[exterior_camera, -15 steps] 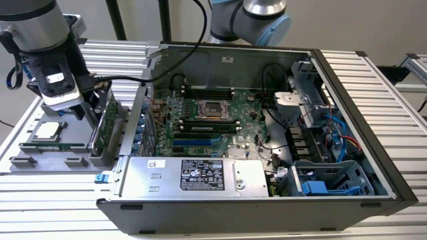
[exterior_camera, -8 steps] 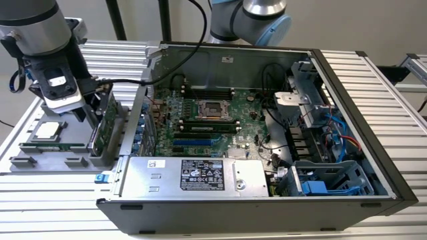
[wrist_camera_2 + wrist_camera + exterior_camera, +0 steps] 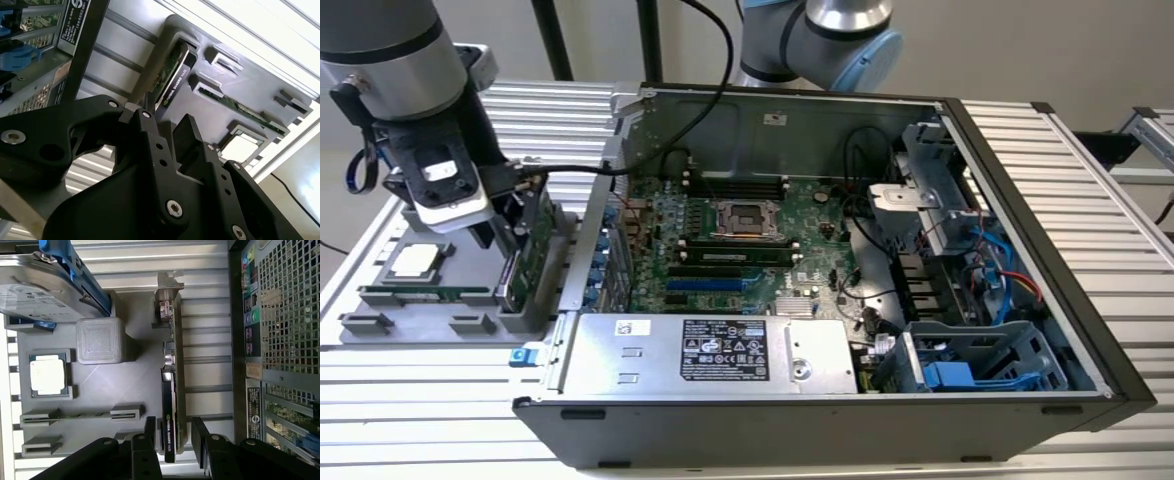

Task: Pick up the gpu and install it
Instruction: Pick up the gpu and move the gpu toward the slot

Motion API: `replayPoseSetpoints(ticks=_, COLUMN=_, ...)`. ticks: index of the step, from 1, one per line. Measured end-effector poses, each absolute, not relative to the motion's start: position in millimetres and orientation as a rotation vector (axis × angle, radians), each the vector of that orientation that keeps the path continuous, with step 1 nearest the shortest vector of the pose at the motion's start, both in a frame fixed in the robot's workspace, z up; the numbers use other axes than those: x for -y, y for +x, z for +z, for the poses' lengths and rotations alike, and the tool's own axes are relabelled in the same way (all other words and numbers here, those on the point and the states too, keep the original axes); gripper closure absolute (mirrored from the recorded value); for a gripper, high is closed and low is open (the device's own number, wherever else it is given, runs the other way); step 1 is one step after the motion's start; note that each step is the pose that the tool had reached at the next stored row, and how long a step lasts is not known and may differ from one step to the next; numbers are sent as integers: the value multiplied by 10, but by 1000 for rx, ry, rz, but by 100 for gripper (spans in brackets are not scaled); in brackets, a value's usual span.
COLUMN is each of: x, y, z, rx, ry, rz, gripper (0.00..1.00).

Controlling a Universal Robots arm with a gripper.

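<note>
While the gripper (image 3: 175, 432) hangs with its jaws wide apart, the gpu (image 3: 170, 405) stands on edge just beneath it in a slot of the gray tray (image 3: 135, 375). The card's end lies between the two fingers (image 3: 150, 432); whether they touch it cannot be told. On one side of the gripper is the open case (image 3: 787, 430); on the other a cpu (image 3: 47, 377), memory stick (image 3: 80, 415) and hard drive (image 3: 35, 290) share the tray.

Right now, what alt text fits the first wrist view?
The open gripper straddles the gpu, which stands on edge in a gray holder tray. A processor chip, a memory stick and a hard drive share the tray, beside the computer case.
</note>
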State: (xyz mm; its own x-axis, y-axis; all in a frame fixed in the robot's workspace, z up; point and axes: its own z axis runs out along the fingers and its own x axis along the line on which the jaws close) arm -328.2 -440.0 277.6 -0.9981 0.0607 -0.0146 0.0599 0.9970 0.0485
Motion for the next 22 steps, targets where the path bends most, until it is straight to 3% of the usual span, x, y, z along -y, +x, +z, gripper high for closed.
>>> replayPoseSetpoints(ticks=22, x=4401, y=-3282, z=2546, rx=-3123, ry=94, rz=75, gripper=0)
